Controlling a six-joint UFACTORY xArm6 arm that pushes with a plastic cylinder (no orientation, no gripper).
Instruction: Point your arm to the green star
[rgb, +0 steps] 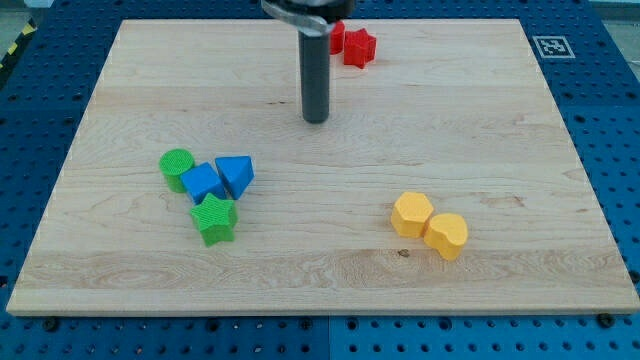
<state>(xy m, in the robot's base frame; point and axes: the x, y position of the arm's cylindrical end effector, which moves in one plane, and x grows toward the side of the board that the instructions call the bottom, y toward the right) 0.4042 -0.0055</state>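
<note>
Starting at the view's left: green cylinder (177, 168) upright on the wooden board (480, 130), touching or just beside the blue block (203, 183) to its right. Blue block wedged between that cylinder and a blue triangular block (236, 175), the two blue pieces pressed together. Green star (215, 219) directly below the blue pair, its upper edge touching or nearly touching the blue block; lowest piece of this cluster, in the board's lower-left part.

Further right, near the view's top centre: my tip (316, 119) resting on bare wood, dark rod rising straight up from it and out of view. Nothing gripped or touched, being a plain rod with no jaws. Tip well apart from the green star, up and to the right of it, with clear board between.

Just right of the rod, at the top edge: two red blocks (352, 44) close together, the left one partly hidden behind the rod, shapes hard to make out.

Lower right: two yellow blocks, the left yellow block (411, 214) and the right yellow block (447, 236), touching, the left one hexagonal, the right one heart-shaped and slightly lower.
</note>
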